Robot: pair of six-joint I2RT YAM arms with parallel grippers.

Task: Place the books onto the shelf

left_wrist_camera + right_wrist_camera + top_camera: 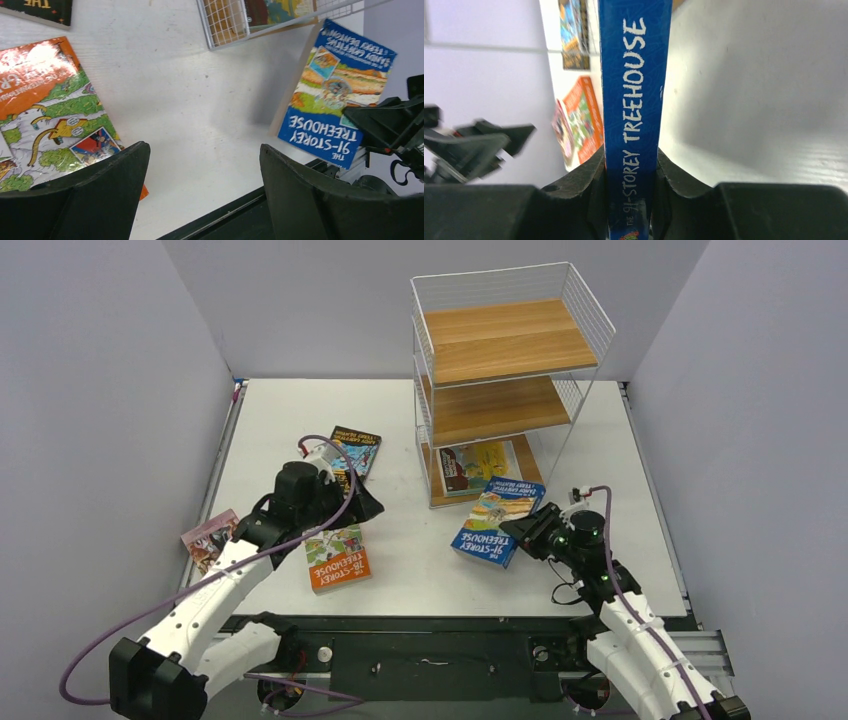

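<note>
Top external view: right of the middle, the right pincer [527, 528] squeezes the blue book [488, 522] by its spine — the shelf [510, 340] stands just above it in the frame — and the left pincer [348, 504] hangs open near the orange book [338, 560].

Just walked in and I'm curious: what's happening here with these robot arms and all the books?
Two arms are putting books onto a wire shelf. The right gripper is shut on the blue book, holding it tilted in front of the shelf, where a yellow-brown book already lies on the bottom board. The left gripper hovers open and empty by the orange book. A dark book and a pink book lie on the table.
</note>
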